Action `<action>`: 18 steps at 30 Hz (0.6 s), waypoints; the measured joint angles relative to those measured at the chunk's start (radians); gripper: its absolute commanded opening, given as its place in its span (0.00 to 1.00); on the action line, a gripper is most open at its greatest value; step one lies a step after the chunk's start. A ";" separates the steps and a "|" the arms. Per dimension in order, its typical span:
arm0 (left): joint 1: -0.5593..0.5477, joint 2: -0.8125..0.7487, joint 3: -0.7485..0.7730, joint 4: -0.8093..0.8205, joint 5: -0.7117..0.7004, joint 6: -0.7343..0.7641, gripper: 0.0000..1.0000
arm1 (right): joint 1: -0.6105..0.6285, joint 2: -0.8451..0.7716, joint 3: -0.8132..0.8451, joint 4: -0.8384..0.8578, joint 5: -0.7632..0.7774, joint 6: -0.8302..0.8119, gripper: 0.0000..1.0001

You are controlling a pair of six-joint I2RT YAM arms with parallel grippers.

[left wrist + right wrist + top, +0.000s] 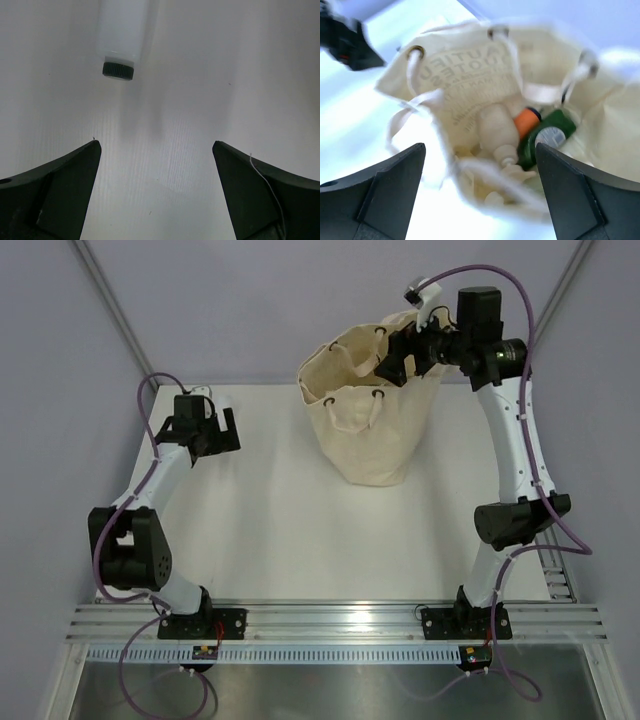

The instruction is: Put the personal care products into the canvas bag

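The left gripper [205,430] hangs over the table [270,530] at far left, its jaws wide apart and empty. In its wrist view a white tube [121,35] with a dark cap [118,70] lies on the table ahead of the jaws, a little left of the gap, cap toward them and untouched. The bag [368,430] stands upright at the back, right of centre. The right gripper [400,358] is at its mouth, jaws spread and holding nothing. Beneath it, inside the bag, lie a cream bottle [495,129], an orange bottle [527,120] and a green bottle [548,134].
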 measured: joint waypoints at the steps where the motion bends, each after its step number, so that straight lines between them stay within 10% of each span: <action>1: 0.005 0.018 0.008 0.008 0.000 0.005 0.99 | -0.002 -0.016 0.007 0.007 -0.029 0.013 1.00; 10: 0.024 0.171 0.098 0.071 -0.007 0.052 0.99 | -0.050 -0.049 -0.022 0.040 -0.216 0.089 0.99; 18: 0.066 0.383 0.309 0.108 0.000 0.097 0.99 | -0.192 -0.415 -0.599 0.166 -0.429 0.084 1.00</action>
